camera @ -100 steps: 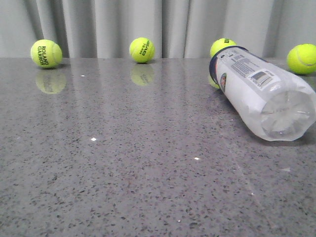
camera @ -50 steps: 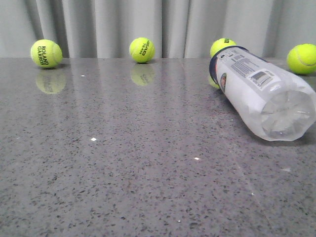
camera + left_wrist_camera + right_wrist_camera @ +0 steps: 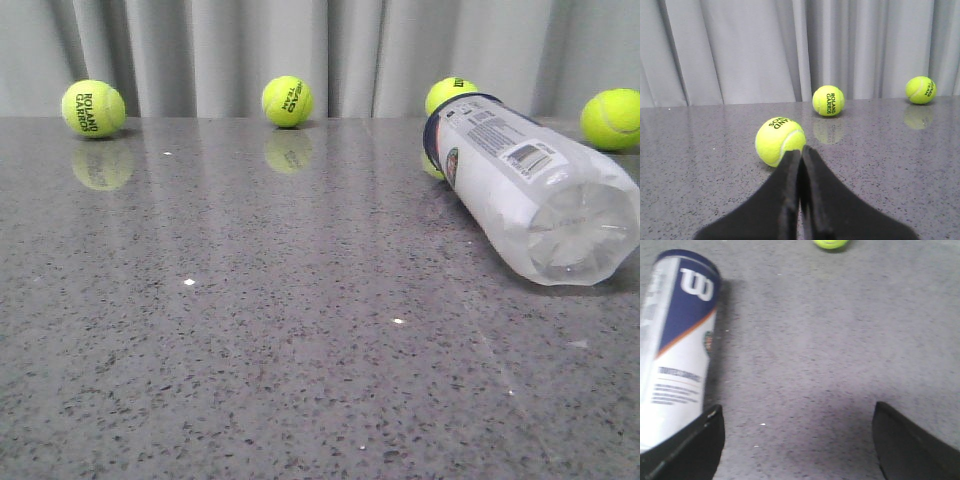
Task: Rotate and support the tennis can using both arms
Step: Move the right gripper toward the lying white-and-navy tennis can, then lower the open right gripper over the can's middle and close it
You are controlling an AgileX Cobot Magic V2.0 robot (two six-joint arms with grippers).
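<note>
The tennis can (image 3: 525,195) lies on its side at the right of the grey table, its lobed clear base towards the camera and its navy band at the far end. Neither gripper shows in the front view. In the right wrist view the can (image 3: 677,345) lies beside one finger (image 3: 690,450); my right gripper (image 3: 797,415) is open wide over bare table, with nothing between its fingers. In the left wrist view my left gripper (image 3: 801,148) is shut and empty, its tips just in front of a tennis ball (image 3: 780,141).
Several yellow-green tennis balls lie along the far edge by the grey curtain: one at the left (image 3: 93,108), one in the middle (image 3: 287,101), one behind the can (image 3: 450,95), one at the far right (image 3: 612,119). Another ball (image 3: 831,243) shows in the right wrist view.
</note>
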